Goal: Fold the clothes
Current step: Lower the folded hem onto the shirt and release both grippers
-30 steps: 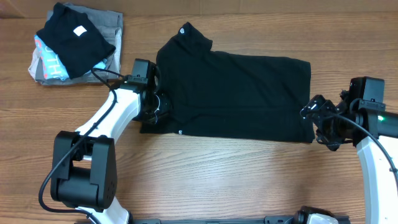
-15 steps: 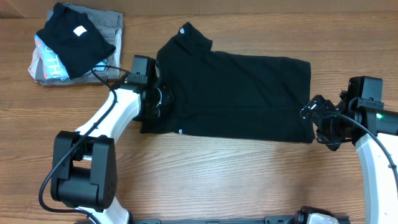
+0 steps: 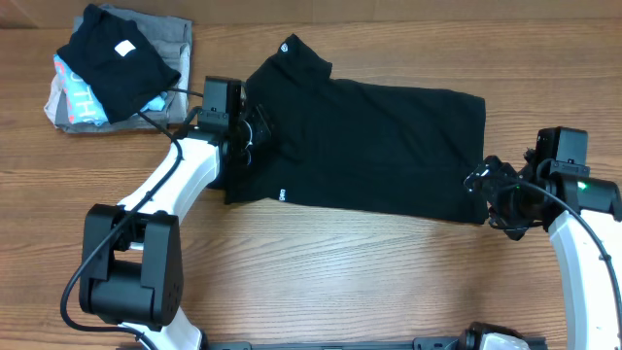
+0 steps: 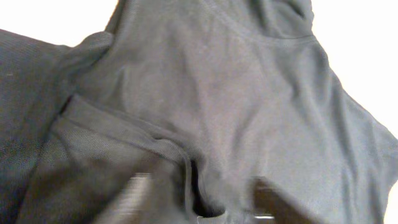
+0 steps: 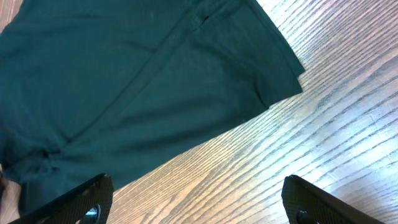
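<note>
Wood-grain desk [image 3: 340,282] carries everything, and over it the left fingers [image 4: 277,202] stand parted and released, blurred in the wrist view, with a raised fold of the black shirt [image 3: 369,146] lying loose between them at the shirt's 9 o'clock edge. The right fingers [image 5: 74,202] are spread wide, gripping nothing, above the wood just beside the shirt's 4 o'clock corner. The shirt lies spread mid-desk, collar toward 9 o'clock, and a pile of folded garments [image 3: 117,68] sits well apart at the desk's 10 o'clock.
</note>
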Robot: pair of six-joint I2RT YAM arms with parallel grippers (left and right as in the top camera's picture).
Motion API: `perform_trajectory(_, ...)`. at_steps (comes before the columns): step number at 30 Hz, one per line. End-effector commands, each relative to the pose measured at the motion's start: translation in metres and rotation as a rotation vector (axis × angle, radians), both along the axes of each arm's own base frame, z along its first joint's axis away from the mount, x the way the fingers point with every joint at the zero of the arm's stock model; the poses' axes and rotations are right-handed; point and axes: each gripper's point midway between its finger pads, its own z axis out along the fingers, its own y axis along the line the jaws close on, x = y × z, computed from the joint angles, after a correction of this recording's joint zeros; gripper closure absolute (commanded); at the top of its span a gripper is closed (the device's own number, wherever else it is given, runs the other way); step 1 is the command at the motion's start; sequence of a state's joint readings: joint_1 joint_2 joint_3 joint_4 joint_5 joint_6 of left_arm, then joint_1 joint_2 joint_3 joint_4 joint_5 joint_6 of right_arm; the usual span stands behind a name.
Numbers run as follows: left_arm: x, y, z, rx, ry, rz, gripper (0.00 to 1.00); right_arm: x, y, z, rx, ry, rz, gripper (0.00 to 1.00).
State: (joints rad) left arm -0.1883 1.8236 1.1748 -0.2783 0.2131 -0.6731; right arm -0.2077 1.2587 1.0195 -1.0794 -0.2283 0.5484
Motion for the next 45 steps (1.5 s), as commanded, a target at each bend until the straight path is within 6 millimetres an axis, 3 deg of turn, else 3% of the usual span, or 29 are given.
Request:
perform_trajectory(1,0.002,0.005,-0.006,0.071,0.001,-0.03,0.0,0.0,0.0,-0.006,-0.008,0.002,0.009,0.09)
perform_trajectory(6,-0.012,0.019,-0.015,0.099,0.069,-0.04,0.0,-0.001,0.0,-0.019,-0.008,0.003,0.009,0.09)
perform_trajectory(10,-0.039,0.031,-0.025,0.082,0.193,-0.049,0.0,-0.004,0.001,-0.03,-0.006,0.009,0.009,0.11)
perform_trajectory(11,-0.047,0.033,-0.028,0.081,0.227,-0.067,0.0,-0.004,0.001,-0.032,-0.006,0.009,0.009,0.14)
perform_trajectory(13,-0.063,0.039,-0.034,0.106,0.291,-0.082,0.0,-0.003,0.001,-0.035,-0.007,0.005,0.009,0.31)
perform_trajectory(16,-0.085,0.051,-0.042,0.162,0.387,-0.076,0.07,0.001,0.002,-0.041,-0.001,-0.007,0.011,0.46)
perform_trajectory(19,-0.096,0.054,-0.045,0.188,0.426,-0.101,0.31,0.004,0.001,-0.056,0.0,-0.008,0.012,0.58)
perform_trajectory(23,-0.1,0.058,-0.046,0.213,0.439,-0.114,0.33,0.007,0.001,-0.078,0.01,0.027,0.013,0.62)
perform_trajectory(27,-0.099,0.076,-0.048,0.312,0.441,-0.078,0.31,0.011,0.001,-0.101,0.024,0.08,0.013,0.67)
perform_trajectory(33,-0.095,0.09,-0.048,0.408,0.42,-0.094,0.33,0.022,-0.001,-0.122,0.032,0.093,0.007,0.68)
perform_trajectory(34,-0.095,0.091,-0.047,0.408,0.418,-0.093,0.36,0.023,-0.001,-0.123,0.032,0.092,0.007,0.68)
perform_trajectory(37,-0.092,0.093,-0.047,0.405,0.41,-0.084,0.59,0.028,-0.003,-0.124,0.027,0.073,0.007,0.77)
perform_trajectory(39,-0.092,0.095,-0.047,0.404,0.41,-0.077,0.61,0.03,-0.003,-0.124,0.026,0.068,0.007,0.85)
perform_trajectory(43,-0.091,0.105,-0.047,0.407,0.417,-0.051,0.78,0.026,-0.004,-0.127,0.021,0.09,-0.006,0.96)
perform_trajectory(45,-0.093,0.111,-0.048,0.405,0.428,-0.041,0.79,0.02,-0.003,-0.131,0.036,0.127,-0.04,0.96)
